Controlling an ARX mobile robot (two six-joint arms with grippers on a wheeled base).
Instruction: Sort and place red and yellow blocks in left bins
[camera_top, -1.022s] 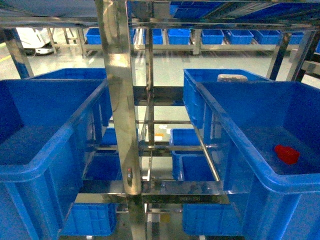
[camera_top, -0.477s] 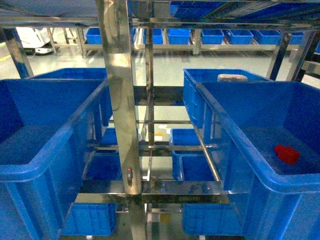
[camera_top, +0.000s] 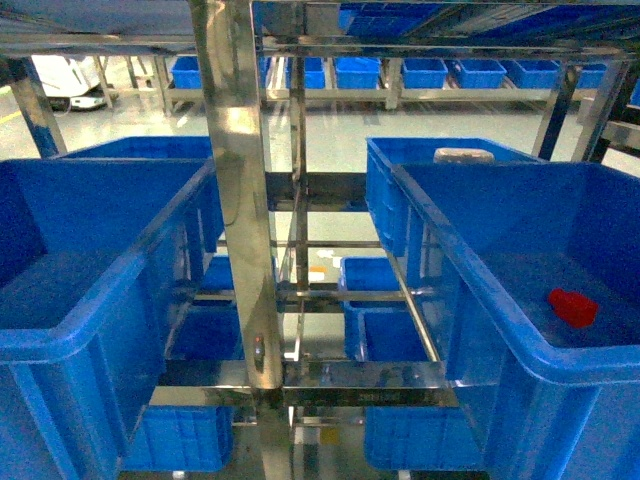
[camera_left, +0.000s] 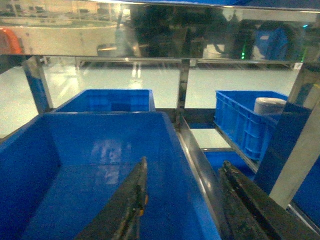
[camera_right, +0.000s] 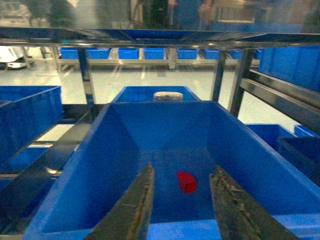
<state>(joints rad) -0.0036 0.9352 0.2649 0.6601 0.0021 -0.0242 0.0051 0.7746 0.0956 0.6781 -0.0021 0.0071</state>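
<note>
Steel rack (camera_top: 240, 200); one red block (camera_top: 573, 307); right bin (camera_top: 500, 300).

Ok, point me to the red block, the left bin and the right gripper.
red block (camera_right: 187, 181), right wrist view, middle of its top face.
left bin (camera_top: 60, 335), head view, near rim.
right gripper (camera_right: 182, 197), right wrist view, midway between its two open fingertips, above the right-hand crate.

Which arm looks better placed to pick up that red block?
The right arm, most likely. Its open end effector hangs over the right-hand bin, with the red block lying on the floor between its fingers. The left end effector is open over the left bin, which shows no block.
</note>
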